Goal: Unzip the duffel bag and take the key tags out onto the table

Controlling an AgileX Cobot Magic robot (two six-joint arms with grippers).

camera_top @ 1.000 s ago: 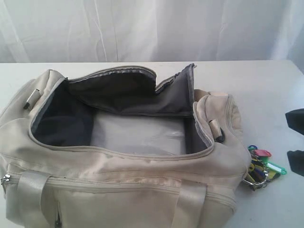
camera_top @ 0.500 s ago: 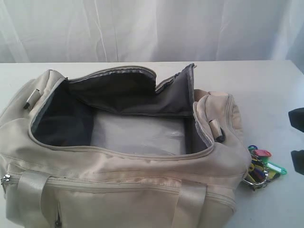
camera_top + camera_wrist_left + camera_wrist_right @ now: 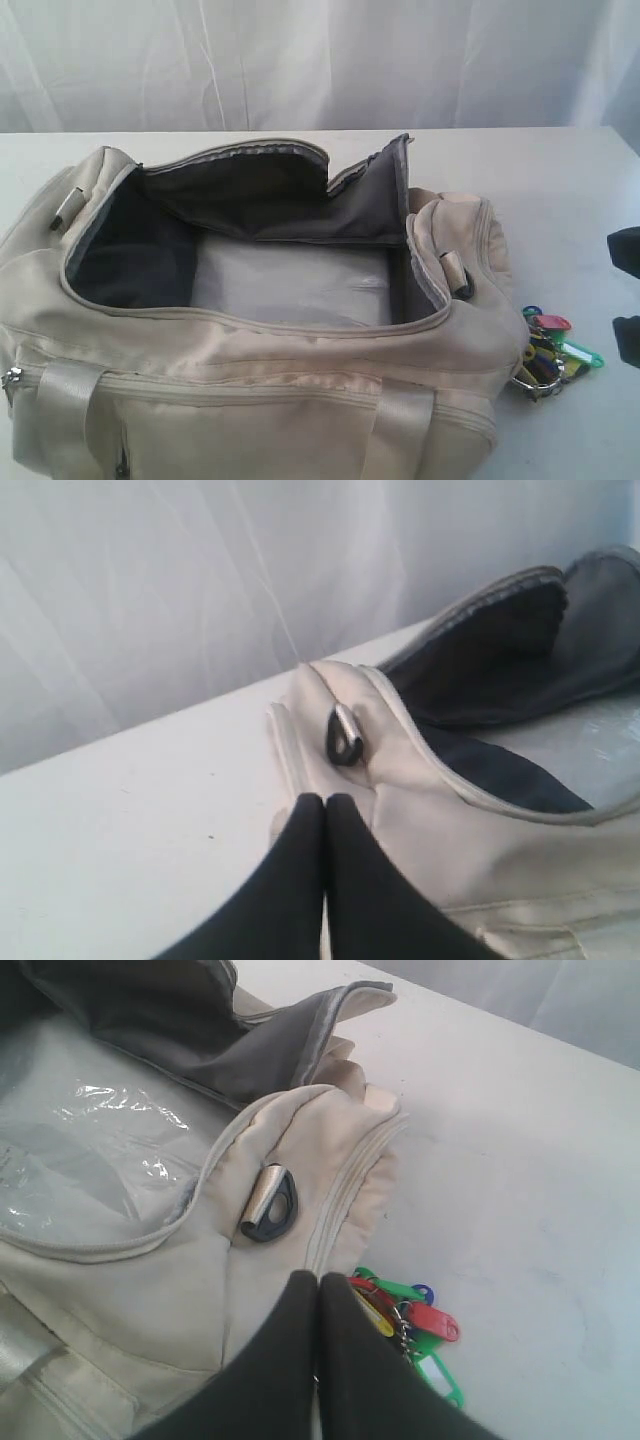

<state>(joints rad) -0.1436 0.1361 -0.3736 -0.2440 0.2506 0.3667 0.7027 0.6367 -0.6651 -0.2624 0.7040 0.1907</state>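
Occlusion: the exterior view cuts off the lower front of the large cream-beige fabric duffel bag [image 3: 250, 370], and only two dark parts of the right arm [image 3: 626, 250] show at the frame edge. The bag lies unzipped on the broad white table [image 3: 560, 180], dark grey lining exposed. The bunch of bright plastic key tags [image 3: 550, 355] rests on the table just beside the bag's right end, partly hidden behind the right gripper [image 3: 318, 1280] in its wrist view. Right gripper and left gripper [image 3: 325, 802] point toward opposite bag ends, black fingers pressed together, holding nothing.
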